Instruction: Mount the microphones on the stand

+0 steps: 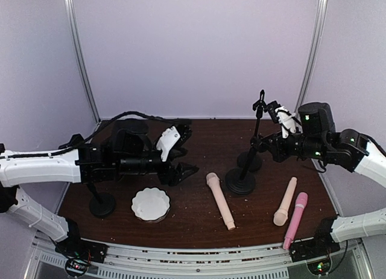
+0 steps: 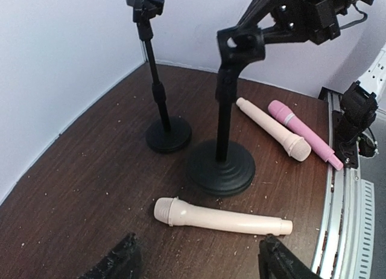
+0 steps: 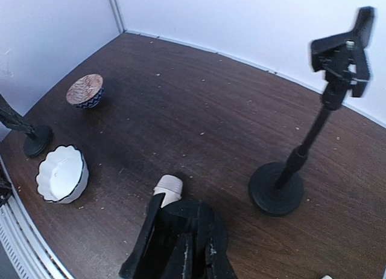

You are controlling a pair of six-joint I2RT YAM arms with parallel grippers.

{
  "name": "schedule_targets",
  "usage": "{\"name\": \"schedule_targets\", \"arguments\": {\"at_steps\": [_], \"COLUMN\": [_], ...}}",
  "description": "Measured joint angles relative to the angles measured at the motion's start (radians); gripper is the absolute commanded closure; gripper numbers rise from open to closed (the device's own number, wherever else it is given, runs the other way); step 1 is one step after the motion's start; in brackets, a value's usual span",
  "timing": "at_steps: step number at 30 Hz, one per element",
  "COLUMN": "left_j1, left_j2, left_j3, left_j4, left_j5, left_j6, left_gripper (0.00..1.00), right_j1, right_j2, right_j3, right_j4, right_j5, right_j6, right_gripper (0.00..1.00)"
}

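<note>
Nothing is attached yet. The centre cream microphone [image 1: 220, 200] lies on the surface [image 1: 211, 137] at seven o'clock from the near stand [image 1: 241, 181]. The right cream microphone [image 1: 285, 200] and pink microphone [image 1: 295, 220] lie at four. The right pincer [image 1: 272, 141] looks clamped on that stand's clip; the left pincer [image 1: 190, 149] is apart and empty.

**Dark wood desk [image 1: 205, 140], speckled with pale crumbs**
Lower centre lies a cream microphone [image 1: 220, 200]; lower right, a second cream microphone [image 1: 285, 202] beside the pink microphone [image 1: 295, 220] (not touching). Right of centre stand the front stand [image 1: 241, 182] and rear stand [image 1: 249, 161]. Lower left hold a third stand [image 1: 102, 205] and a white bowl [image 1: 151, 205].
</note>
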Motion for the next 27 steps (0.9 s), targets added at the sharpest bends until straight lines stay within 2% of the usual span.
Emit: {"name": "schedule_targets", "arguments": {"at_steps": [6,10,16,27], "left_j1": [-0.105,-0.116,-0.139,-0.185], "left_j2": [0.005,0.040,0.035,-0.086], "left_j3": [-0.122,-0.134,-0.176,-0.408], "left_j4": [0.238,0.327,0.381,0.398], "left_j5": [-0.130,-0.188,-0.260,-0.379], "left_j6": [0.038,0.040,0.031,-0.040], "left_gripper": [0.37,0.38,0.39,0.38], "right_j1": [0.101,0.158,0.198,0.260], "right_j2": [0.159,0.257,0.338,0.423], "right_j3": [0.065,0.149,0.222,0.182], "right_j4": [0.063,0.083,0.081,0.144], "right_j5": [-0.072,-0.099,-0.147,-0.162], "right_j6": [0.009,-0.009,-0.038,-0.036], "right_gripper": [1.00,1.00,1.00,1.00]}}
